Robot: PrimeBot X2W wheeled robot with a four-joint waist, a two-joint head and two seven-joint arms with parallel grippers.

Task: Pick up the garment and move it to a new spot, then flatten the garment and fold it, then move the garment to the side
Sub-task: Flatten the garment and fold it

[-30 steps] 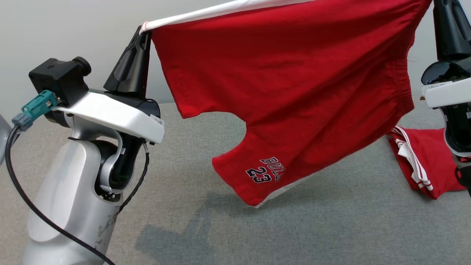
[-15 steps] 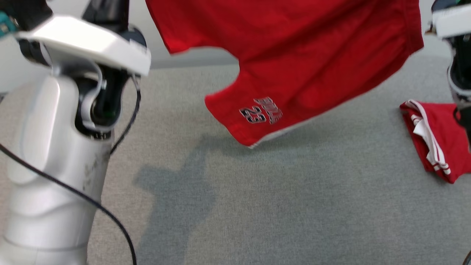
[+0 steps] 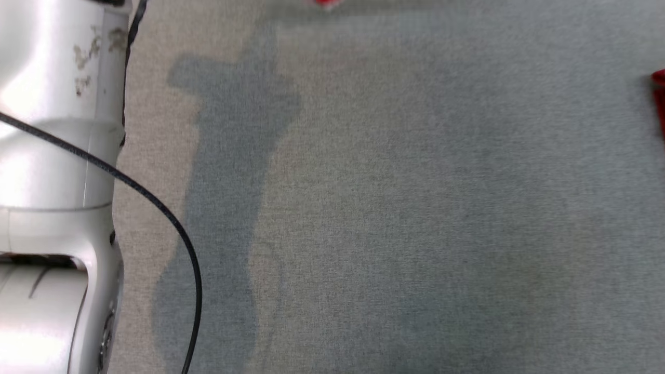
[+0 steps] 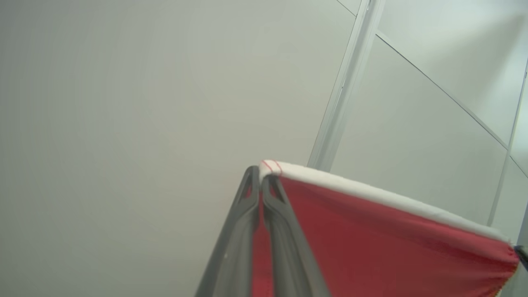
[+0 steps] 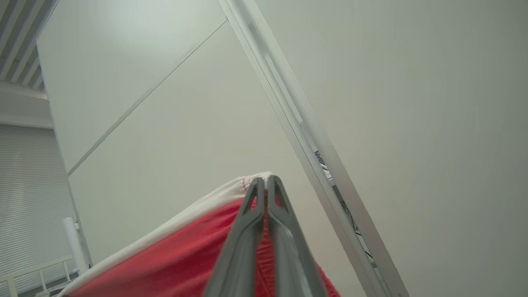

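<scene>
The garment (image 4: 371, 239) is hanging in the air between my two grippers, red cloth with a white band (image 4: 371, 194) running taut along its top edge. The left gripper (image 4: 260, 181) is clenching one top corner. In the left wrist view I'm seeing both fingers pressed together with red cloth squeezed between them and the stitched end of the band poking just past the tips. The right gripper (image 5: 264, 183) is gripping the other corner the same way, fingers pinched tight on the band's end, the cloth falling away down and to the left in that view. Both wrist cameras are looking up past the cloth at a pale wall (image 4: 123, 123), with a metal post (image 4: 342, 95) standing behind the left corner.

The head camera is pointing down at the grey table (image 3: 415, 208). A red sliver (image 3: 326, 2) is peeking in at the top edge, blurred, and I can't tell what it belongs to. A red patch (image 3: 660, 98) is showing at the right edge, too cropped to identify. My pale left forearm (image 3: 52, 156) is standing at the left side, a black cable (image 3: 171, 224) is looping across it and down over the table, and a shadow (image 3: 234, 130) is falling on the table beside it.
</scene>
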